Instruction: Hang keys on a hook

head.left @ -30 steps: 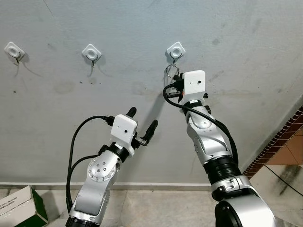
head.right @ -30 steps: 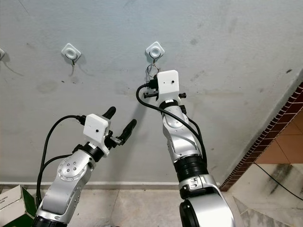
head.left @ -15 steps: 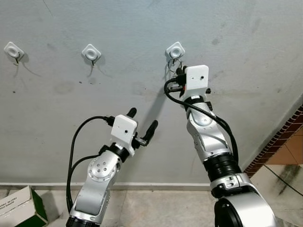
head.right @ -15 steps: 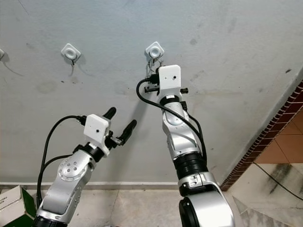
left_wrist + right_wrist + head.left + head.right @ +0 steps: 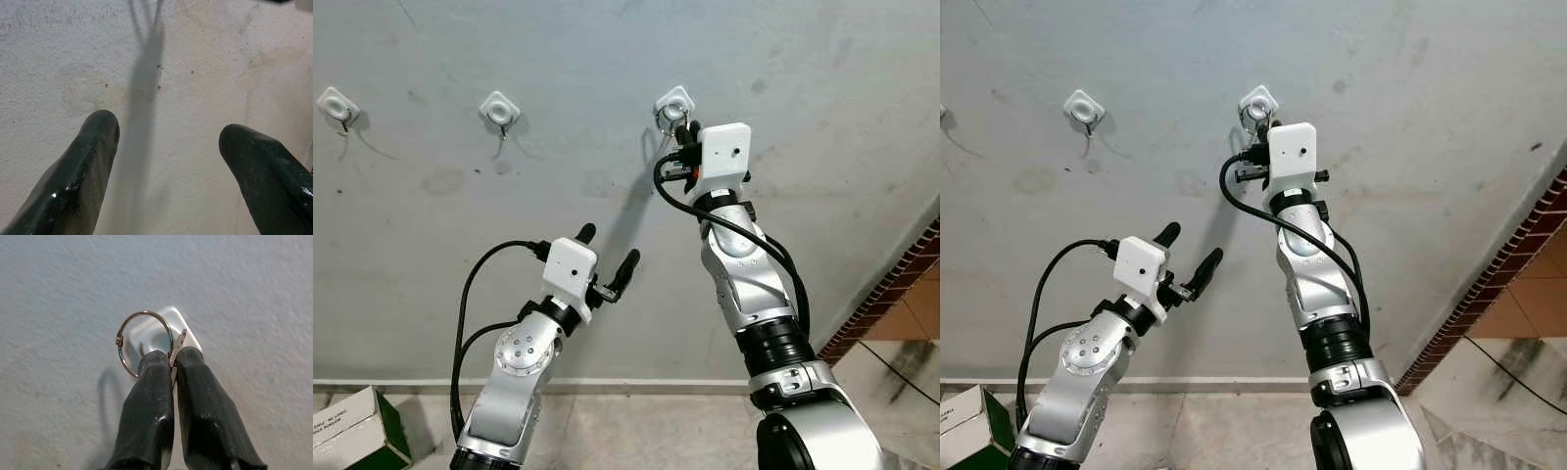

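- Right gripper (image 5: 172, 363) pinches flat metal key (image 5: 177, 350) with silver ring (image 5: 143, 341), ring overlapping white square wall hook (image 5: 674, 104).
- Left gripper (image 5: 607, 250) fingers apart, well below hook; bare grey wall (image 5: 822, 88) around.
- Right gripper has risen to the hook since earlier.

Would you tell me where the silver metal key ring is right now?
The silver metal key ring is pinched in the right gripper, held up against the rightmost white wall hook.

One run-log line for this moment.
right tool: shut on key | key ring: at rightmost hook, not hung | left tool: open, idle
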Available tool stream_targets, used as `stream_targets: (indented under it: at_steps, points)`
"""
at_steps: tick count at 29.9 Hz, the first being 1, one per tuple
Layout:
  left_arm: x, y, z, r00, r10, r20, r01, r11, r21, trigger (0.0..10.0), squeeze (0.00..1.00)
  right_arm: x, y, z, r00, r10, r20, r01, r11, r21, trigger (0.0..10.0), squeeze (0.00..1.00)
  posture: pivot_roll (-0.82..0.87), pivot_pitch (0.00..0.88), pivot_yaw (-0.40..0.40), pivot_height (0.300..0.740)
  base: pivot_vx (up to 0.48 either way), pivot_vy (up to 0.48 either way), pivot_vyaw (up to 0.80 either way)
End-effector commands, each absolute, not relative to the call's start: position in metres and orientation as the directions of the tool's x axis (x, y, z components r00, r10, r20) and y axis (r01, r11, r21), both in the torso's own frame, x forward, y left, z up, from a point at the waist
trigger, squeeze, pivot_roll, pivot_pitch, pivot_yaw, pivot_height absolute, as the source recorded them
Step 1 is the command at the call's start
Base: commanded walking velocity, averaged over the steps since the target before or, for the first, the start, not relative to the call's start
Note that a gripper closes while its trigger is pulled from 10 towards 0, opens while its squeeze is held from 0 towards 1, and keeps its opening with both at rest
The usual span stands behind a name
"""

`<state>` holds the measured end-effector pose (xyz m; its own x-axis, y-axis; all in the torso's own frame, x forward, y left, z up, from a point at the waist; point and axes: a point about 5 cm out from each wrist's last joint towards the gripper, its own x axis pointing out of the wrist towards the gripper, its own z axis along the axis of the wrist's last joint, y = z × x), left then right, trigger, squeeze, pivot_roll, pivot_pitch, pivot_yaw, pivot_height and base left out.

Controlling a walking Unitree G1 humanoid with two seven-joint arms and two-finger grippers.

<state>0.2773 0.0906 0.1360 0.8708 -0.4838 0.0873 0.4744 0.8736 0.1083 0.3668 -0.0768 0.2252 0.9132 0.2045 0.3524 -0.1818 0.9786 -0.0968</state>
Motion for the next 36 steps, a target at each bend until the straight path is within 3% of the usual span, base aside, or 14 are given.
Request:
stream_targets:
  at_steps: [1, 11, 22, 27, 36]
  points:
    - [0.279, 0.090, 0.136, 0.871, -0.484, 0.080, 0.474, 0.873, 0.116, 10.0, 0.00, 0.366, -0.075, 0.235, 0.897, 0.224, 0.381, -0.201, 0.975, -0.099, 10.0, 0.00, 0.05, 0.007, 0.026, 0.740, 0.000, 0.000, 0.00]
    - [0.277, 0.090, 0.136, 0.871, -0.485, 0.079, 0.475, 0.872, 0.119, 10.0, 0.00, 0.354, -0.079, 0.232, 0.892, 0.253, 0.376, -0.233, 0.968, -0.098, 10.0, 0.00, 0.05, 0.010, 0.026, 0.740, 0.000, 0.000, 0.00]
    - [0.278, 0.093, 0.135, 0.879, -0.470, 0.078, 0.459, 0.879, 0.127, 10.0, 0.00, 0.341, -0.122, 0.230, 0.926, 0.120, 0.359, -0.074, 0.987, -0.139, 10.0, 0.00, 0.03, 0.012, 0.031, 0.740, 0.000, 0.000, 0.00]
    - [0.281, 0.102, 0.135, 0.916, -0.398, 0.050, 0.390, 0.913, 0.118, 10.0, 0.00, 0.336, -0.143, 0.225, 0.948, 0.030, 0.317, 0.028, 0.984, -0.176, 10.0, 0.00, 0.02, 0.011, 0.032, 0.740, 0.000, 0.000, 0.00]
    - [0.266, 0.124, 0.129, 0.937, -0.349, 0.004, 0.345, 0.930, 0.129, 10.0, 0.00, 0.318, -0.150, 0.217, 0.961, 0.047, 0.271, -0.002, 0.986, -0.165, 10.0, 0.00, 0.02, 0.017, 0.031, 0.740, 0.000, 0.000, 0.00]
